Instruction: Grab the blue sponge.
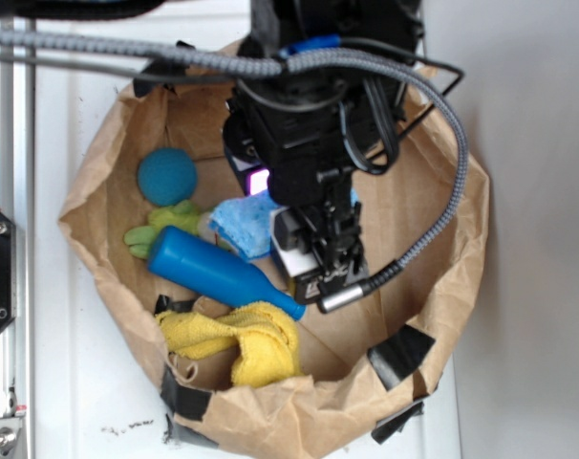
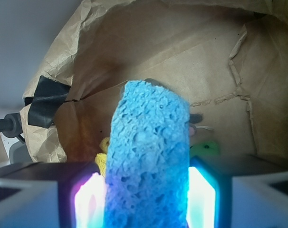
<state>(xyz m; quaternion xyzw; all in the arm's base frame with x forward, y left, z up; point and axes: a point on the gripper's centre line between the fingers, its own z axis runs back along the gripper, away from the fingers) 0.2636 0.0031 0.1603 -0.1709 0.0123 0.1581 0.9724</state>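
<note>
Blue sponge (image 1: 244, 226): right part hidden behind arm | pincer (image 2: 146, 194): fingers cut off by bottom edge

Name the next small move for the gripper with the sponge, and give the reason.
Probably a short straight lift. In the wrist view the blue sponge sits between the two lit pads, so the gripper looks shut on it. In the exterior view it lies inside the paper bag beside the blue bottle.

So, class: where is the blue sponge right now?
In the wrist view, the blue sponge sits clamped in the claw, above the brown paper bag.
</note>
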